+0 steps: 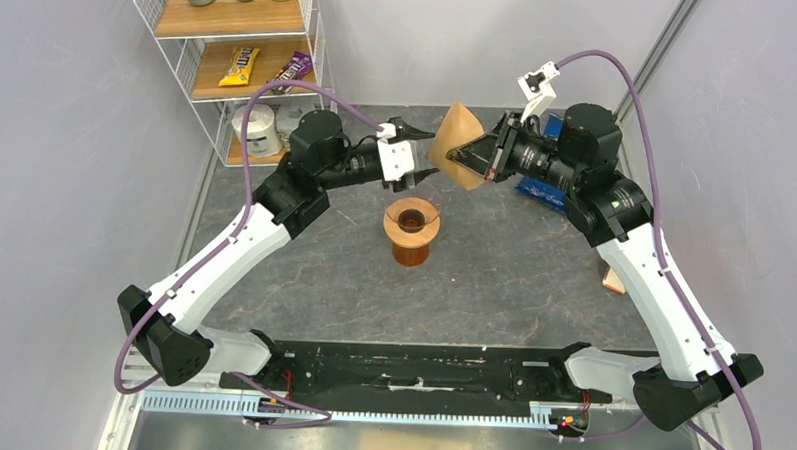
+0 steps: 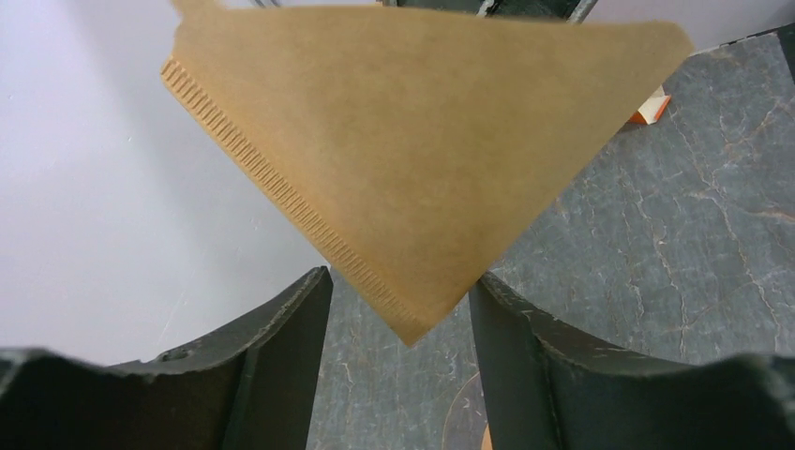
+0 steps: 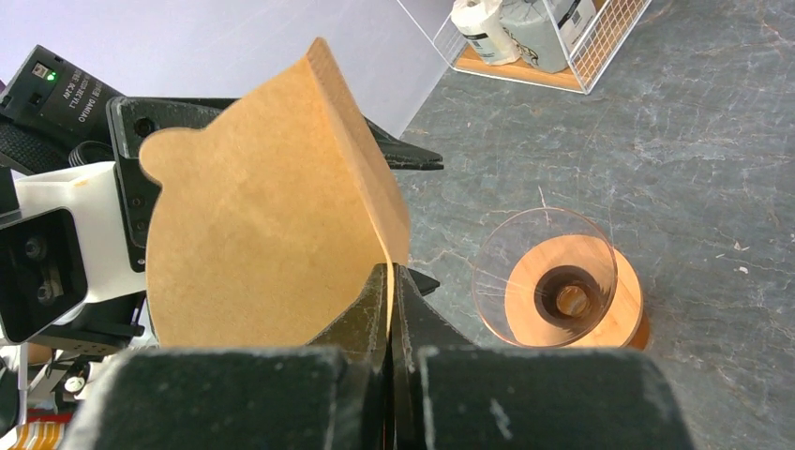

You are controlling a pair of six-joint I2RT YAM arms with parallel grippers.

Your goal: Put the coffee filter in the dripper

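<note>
The coffee filter (image 1: 457, 145) is a flat light-brown paper fan held in the air above and behind the dripper (image 1: 411, 228). My right gripper (image 1: 469, 155) is shut on the filter's edge; the right wrist view shows the paper (image 3: 262, 225) pinched between the closed fingers (image 3: 370, 309). My left gripper (image 1: 422, 158) is open, its fingers either side of the filter's pointed tip (image 2: 412, 328) without touching it. The dripper (image 3: 562, 291) stands upright on the table, its clear cone empty, its dark centre hole showing.
A white wire shelf rack (image 1: 230, 59) with snack bars, jars and a white roll stands at the back left. A blue bag (image 1: 546, 190) lies behind the right arm. A small orange-brown object (image 1: 613, 281) lies at the right.
</note>
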